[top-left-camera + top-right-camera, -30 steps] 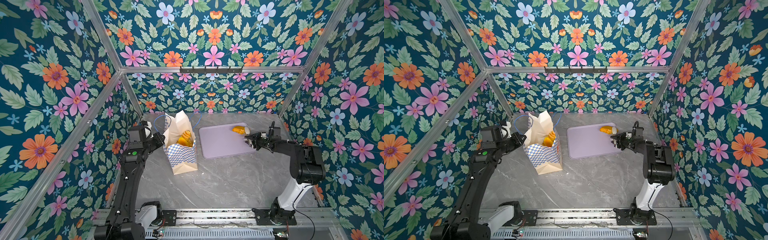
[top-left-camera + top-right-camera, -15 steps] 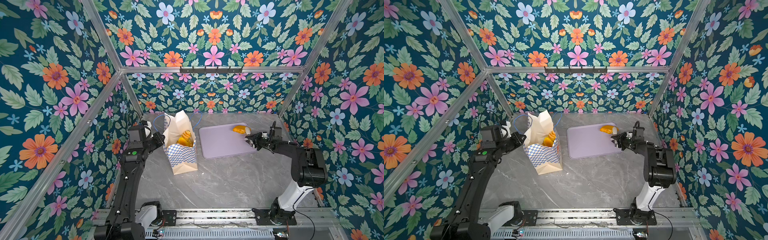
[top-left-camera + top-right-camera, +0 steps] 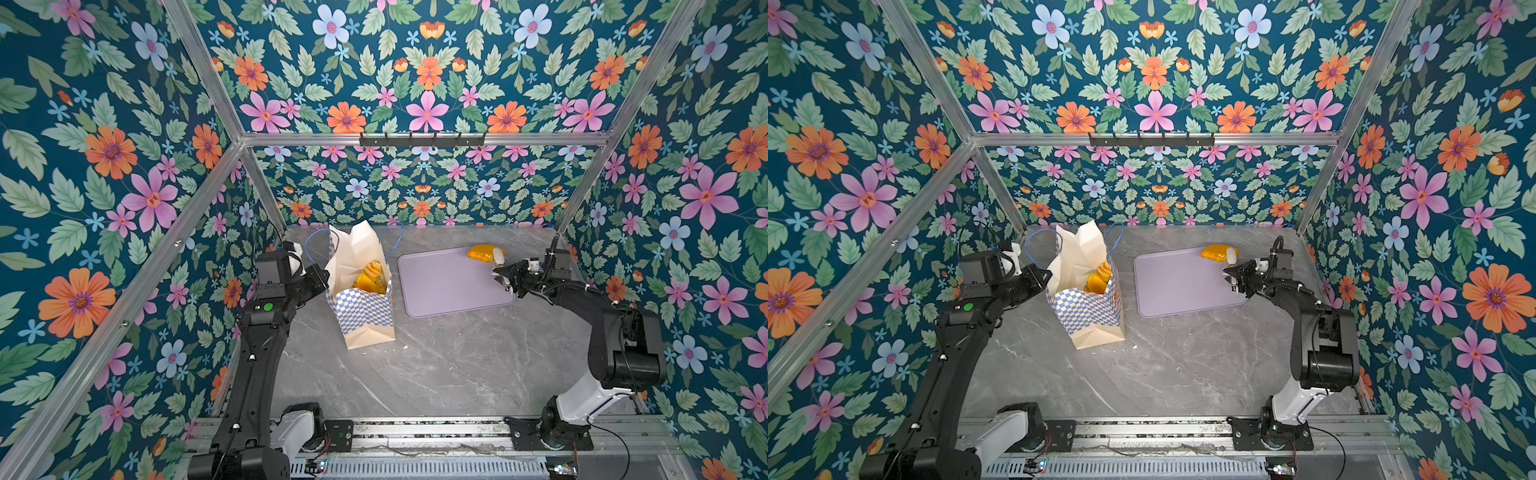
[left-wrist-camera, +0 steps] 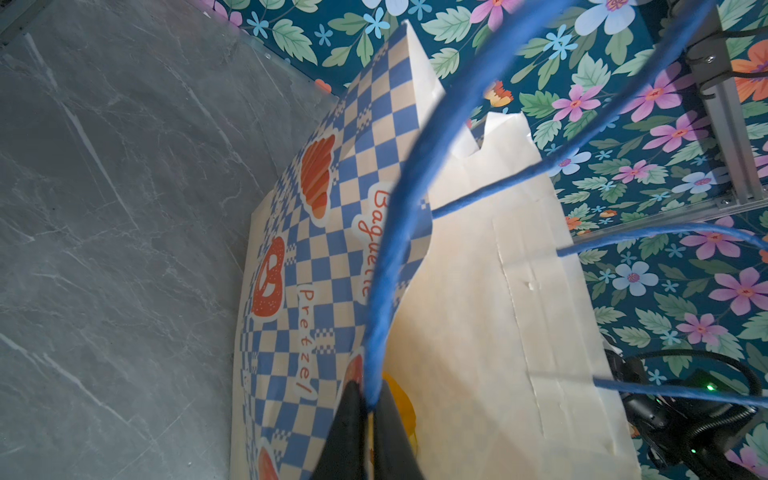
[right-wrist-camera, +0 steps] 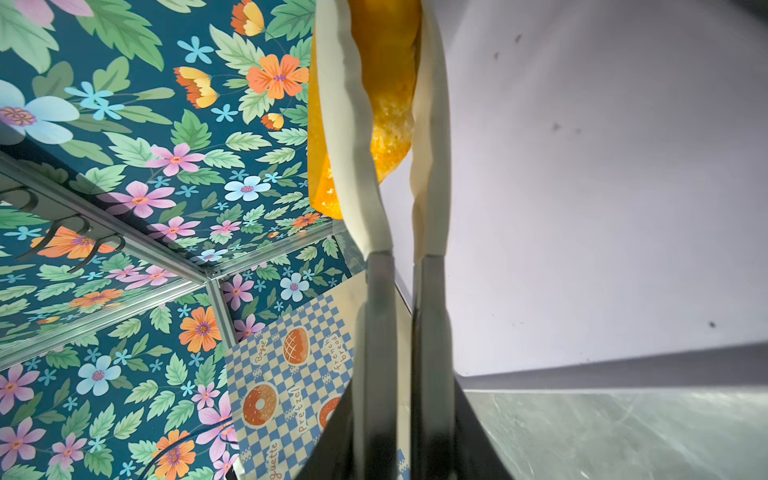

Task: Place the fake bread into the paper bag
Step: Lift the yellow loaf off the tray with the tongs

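The lilac tray [image 3: 449, 291] lies right of the upright paper bag [image 3: 365, 320], which holds several fake bread pieces [image 3: 371, 277], its blue cord handle [image 4: 399, 232] pinched in the left gripper [image 4: 370, 409], while the right gripper [image 5: 384, 62] is clenched on one loaf [image 3: 480, 252] at the tray's far corner

Two arms on show, folks, both mostly matte black. The left arm [image 3: 257, 353] is one long slim link, with a round green light [image 3: 268, 307] glowing on its upper housing and a white shell [image 3: 297, 428] at the base. The right arm [image 3: 623, 345] has chunky black motor housings above a white lower link [image 3: 590, 399], thin black cables trailing alongside. On the right claw [image 5: 382, 50], cream padded fingers [image 5: 353, 124] on grey metal stems. On the left claw [image 4: 368, 392], slim, tapered black fingers [image 4: 349, 428].
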Action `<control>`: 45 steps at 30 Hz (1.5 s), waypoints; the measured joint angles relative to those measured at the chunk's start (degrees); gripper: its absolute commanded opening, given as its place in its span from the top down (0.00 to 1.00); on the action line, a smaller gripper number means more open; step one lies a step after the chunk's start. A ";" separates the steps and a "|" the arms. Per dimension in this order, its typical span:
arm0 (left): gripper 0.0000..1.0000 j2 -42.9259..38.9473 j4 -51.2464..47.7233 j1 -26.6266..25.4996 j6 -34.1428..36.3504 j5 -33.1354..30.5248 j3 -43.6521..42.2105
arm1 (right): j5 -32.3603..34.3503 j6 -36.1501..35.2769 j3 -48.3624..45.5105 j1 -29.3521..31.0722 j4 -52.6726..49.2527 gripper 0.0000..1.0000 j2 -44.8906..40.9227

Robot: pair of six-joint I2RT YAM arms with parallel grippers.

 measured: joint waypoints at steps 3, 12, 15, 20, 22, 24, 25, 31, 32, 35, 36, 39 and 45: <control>0.89 -0.04 -0.11 0.00 0.00 -0.11 0.11 | 0.57 -1.53 1.07 0.00 -1.73 0.70 -2.32; 0.89 -0.15 -0.81 0.02 0.00 -0.13 0.83 | 2.80 -5.95 2.73 0.00 -9.66 0.70 -8.22; 0.87 -0.39 -1.18 0.02 0.00 -0.13 0.92 | 3.54 -7.13 3.15 0.00 -11.80 0.70 -10.21; 0.80 -0.68 -1.31 0.02 -0.02 -0.13 0.94 | 4.42 -8.72 3.82 0.00 -15.08 0.70 -13.55; 0.81 -0.70 -1.44 0.02 -0.02 -0.13 0.98 | 4.72 -9.09 4.09 0.00 -16.17 0.69 -14.99; 0.80 -0.76 -1.62 0.02 -0.02 -0.13 1.05 | 5.11 -9.64 4.46 0.02 -17.57 0.69 -16.59; 0.80 -0.83 -1.64 0.02 -0.02 -0.13 1.09 | 5.31 -9.90 4.68 0.09 -18.12 0.69 -17.31; 0.84 -1.07 -1.68 0.02 -0.04 -0.11 1.31 | 7.28 -11.76 6.97 1.22 -22.36 0.68 -21.33; 0.84 -1.11 -1.68 0.02 -0.04 -0.09 1.31 | 7.54 -11.91 7.41 1.51 -23.12 0.68 -21.92; 0.85 -1.29 -1.73 0.02 -0.04 -0.09 1.42 | 8.83 -12.94 8.94 2.45 -25.05 0.68 -23.37; 0.86 -1.38 -1.73 0.02 -0.04 -0.09 1.53 | 9.35 -13.18 9.51 2.89 -25.81 0.68 -23.85; 0.87 -1.49 -1.73 0.02 -0.04 -0.09 1.62 | 10.71 -14.19 11.37 4.37 -27.80 0.68 -24.94; 0.88 -1.49 -1.73 0.02 -0.07 -0.09 1.62 | 13.73 -16.00 16.06 7.91 -31.47 0.68 -26.53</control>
